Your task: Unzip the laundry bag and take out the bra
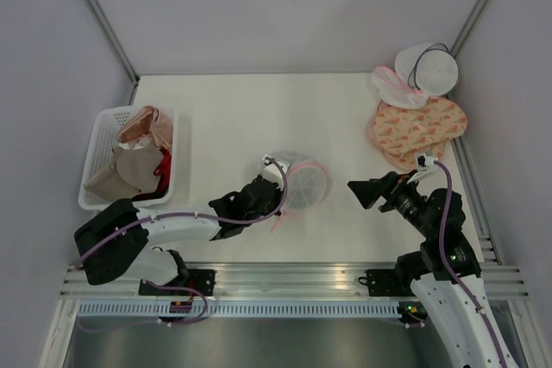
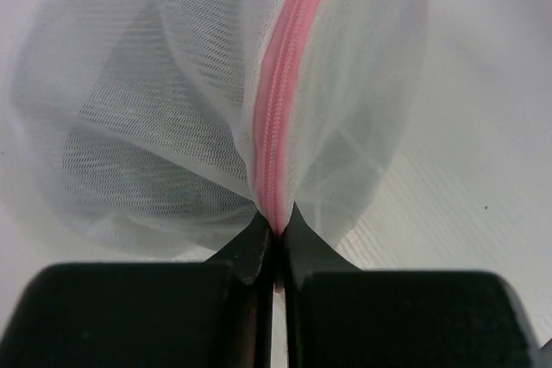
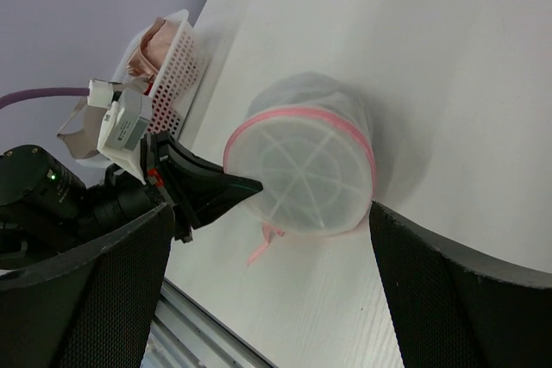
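The laundry bag point(image 1: 304, 180), a small round white mesh pouch with pink trim, lies on its side mid-table. My left gripper point(image 1: 274, 191) is at its left edge, shut on the pink zipper point(image 2: 285, 84) seam; in the left wrist view the left gripper point(image 2: 277, 226) pinches the pink tape and the mesh point(image 2: 172, 109) bulges on both sides. A loose pink strap point(image 3: 263, 243) trails from the bag point(image 3: 302, 165) toward the near edge. My right gripper point(image 1: 358, 193) hovers open to the bag's right, apart from it, its jaws point(image 3: 269, 239) wide. The bra is hidden.
A white basket point(image 1: 97, 152) of beige, pink and red garments stands at the left. At the back right lie peach patterned bags point(image 1: 418, 127) and a white round bag with dark trim point(image 1: 429, 68). Grey walls close three sides; a metal rail point(image 1: 285, 277) runs along the near edge.
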